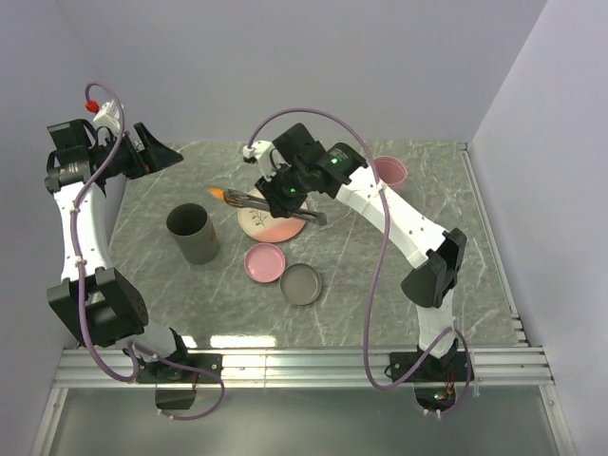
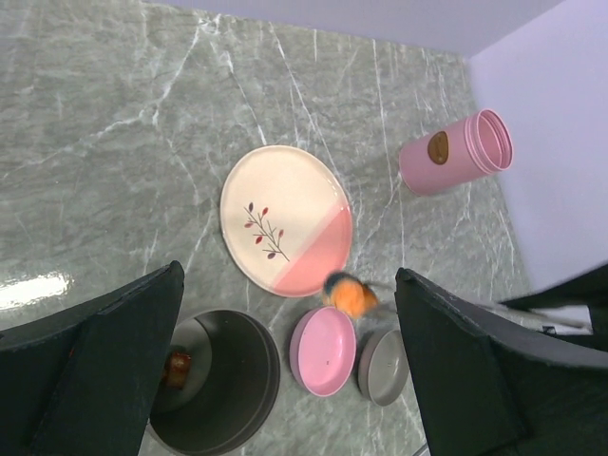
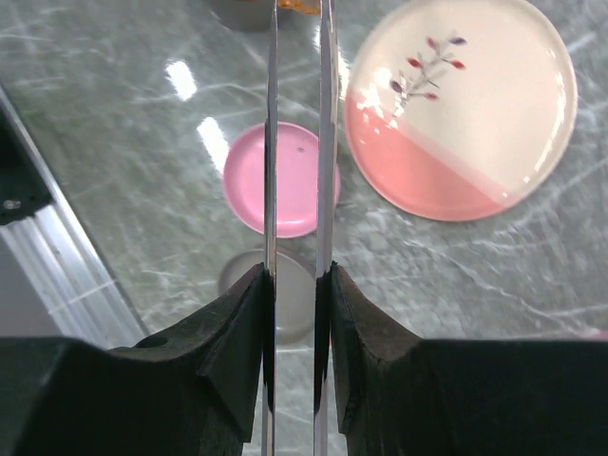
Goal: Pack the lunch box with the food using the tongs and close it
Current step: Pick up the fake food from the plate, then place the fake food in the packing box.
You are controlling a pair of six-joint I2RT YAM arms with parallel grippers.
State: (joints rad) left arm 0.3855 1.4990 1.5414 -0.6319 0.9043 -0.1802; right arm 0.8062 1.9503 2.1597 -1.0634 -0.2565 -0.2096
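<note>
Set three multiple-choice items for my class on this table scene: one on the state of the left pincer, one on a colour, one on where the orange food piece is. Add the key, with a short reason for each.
1. In what state is the left pincer?
A. shut, with nothing in it
B. shut on a spoon
C. open, holding nothing

2. What colour is the tall container on the right?
A. grey
B. pink
C. blue

3. Where is the orange food piece?
A. pinched at the tip of the tongs
B. between the left pincer's fingers
C. inside the tall container on the right

Key:
1 C: its fingers stand wide apart with nothing between them.
2 B: its whole body is pink.
3 A: the top view shows it at the tongs' far end.
</note>
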